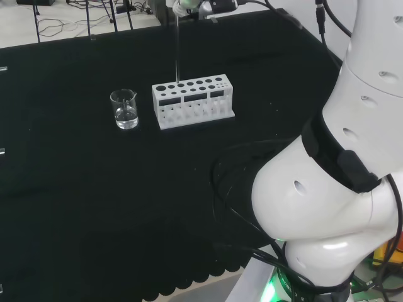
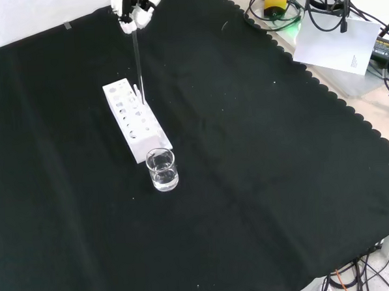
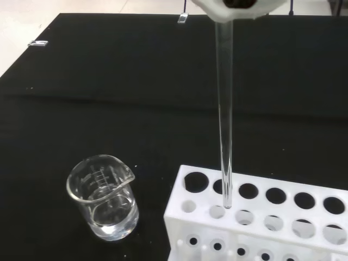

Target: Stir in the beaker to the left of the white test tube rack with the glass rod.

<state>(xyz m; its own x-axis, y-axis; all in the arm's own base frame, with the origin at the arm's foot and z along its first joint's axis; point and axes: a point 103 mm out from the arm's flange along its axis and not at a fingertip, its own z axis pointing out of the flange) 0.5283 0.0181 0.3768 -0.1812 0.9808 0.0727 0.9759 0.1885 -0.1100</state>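
Observation:
The hand [image 2: 135, 8] hangs high over the white test tube rack [image 2: 136, 119], its fingers pinching the top of a glass rod [image 2: 138, 60]. The rod [image 1: 177, 53] hangs upright. Its lower tip [image 3: 227, 204] is in the air above the top of the rack [image 3: 261, 223], over the holes near the beaker end. A small clear beaker [image 1: 124, 109] with some clear liquid stands on the cloth just left of the rack [image 1: 192, 100] in the head view. The beaker [image 3: 103, 198] is apart from the rod. A white part of the hand [image 3: 234, 8] holds the rod [image 3: 224, 109].
The arm's white links [image 1: 334, 189] and black cables [image 1: 233, 189] fill the right of the head view. In the front view the beaker [image 2: 162, 169] stands nearer than the rack. White paper [image 2: 336, 43] and cabling lie beyond the cloth's scalloped edge at the upper right.

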